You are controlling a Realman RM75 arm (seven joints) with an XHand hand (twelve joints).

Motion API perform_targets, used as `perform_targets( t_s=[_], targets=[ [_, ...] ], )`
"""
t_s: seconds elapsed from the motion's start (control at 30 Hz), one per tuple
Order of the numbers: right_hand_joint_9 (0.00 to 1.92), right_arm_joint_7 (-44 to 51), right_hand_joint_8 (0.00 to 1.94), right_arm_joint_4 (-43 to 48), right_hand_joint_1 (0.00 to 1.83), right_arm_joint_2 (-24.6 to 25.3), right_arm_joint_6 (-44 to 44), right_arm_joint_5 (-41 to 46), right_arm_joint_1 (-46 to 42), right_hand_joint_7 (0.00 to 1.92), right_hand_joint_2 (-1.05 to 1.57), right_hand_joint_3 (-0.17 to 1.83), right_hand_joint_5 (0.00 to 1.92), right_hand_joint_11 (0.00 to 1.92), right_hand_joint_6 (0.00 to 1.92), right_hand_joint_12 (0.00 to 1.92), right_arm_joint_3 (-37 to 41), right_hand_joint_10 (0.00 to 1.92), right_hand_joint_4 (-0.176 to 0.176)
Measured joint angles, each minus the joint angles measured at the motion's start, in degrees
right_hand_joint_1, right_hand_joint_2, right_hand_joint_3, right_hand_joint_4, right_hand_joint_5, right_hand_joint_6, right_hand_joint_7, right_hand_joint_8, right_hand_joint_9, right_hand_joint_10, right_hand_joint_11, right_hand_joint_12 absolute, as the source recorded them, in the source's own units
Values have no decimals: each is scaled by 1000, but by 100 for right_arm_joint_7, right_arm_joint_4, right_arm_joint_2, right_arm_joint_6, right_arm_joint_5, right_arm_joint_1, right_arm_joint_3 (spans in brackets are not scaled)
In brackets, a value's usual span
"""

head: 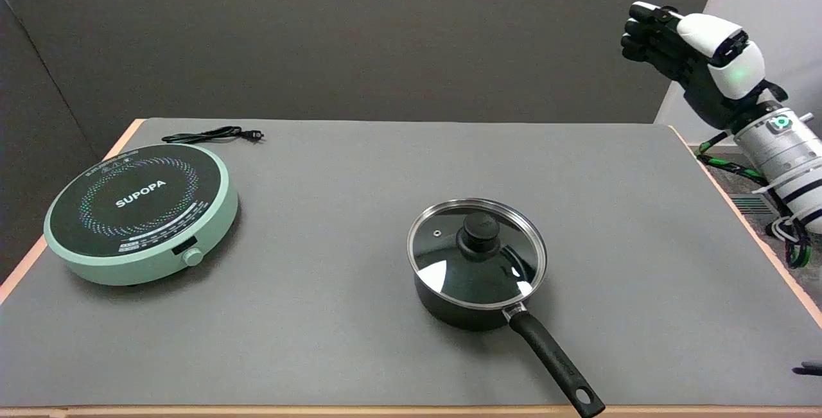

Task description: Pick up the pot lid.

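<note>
The pot lid (476,252) sits on the pot (462,302) near the desk's (334,354) front edge. The right hand (697,52) hangs above the far right corner, empty, fingers loosely extended. Approach the knob (480,230) from directly above; grip it squarely.

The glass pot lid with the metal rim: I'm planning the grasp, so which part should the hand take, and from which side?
Probably the black round knob at the centre of the glass pot lid, approached from straight above. The lid lies flat on the black saucepan, its rim flush with the pot, so the upright knob is the only graspable part. The right hand hangs up at right, holding nothing.
</note>
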State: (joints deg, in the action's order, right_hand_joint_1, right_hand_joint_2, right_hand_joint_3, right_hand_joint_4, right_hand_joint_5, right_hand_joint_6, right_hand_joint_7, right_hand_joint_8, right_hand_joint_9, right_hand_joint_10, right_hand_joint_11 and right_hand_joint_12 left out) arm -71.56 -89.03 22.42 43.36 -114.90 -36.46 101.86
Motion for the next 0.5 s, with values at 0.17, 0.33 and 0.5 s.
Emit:
perform_targets(
  t_s=[0.17,0.33,0.5],
  targets=[
    [389,-110,173,-6,141,56,-91,-156,224,334,704,821,335,277,165,478,-161,190,44],
    [392,-188,168,-14,162,62,-169,-259,414,355,695,821,348,278,162,483,-293,191,44],
    [393,-230,165,-27,173,63,-240,-340,541,362,686,823,350,276,160,485,-366,191,45]
  ],
)
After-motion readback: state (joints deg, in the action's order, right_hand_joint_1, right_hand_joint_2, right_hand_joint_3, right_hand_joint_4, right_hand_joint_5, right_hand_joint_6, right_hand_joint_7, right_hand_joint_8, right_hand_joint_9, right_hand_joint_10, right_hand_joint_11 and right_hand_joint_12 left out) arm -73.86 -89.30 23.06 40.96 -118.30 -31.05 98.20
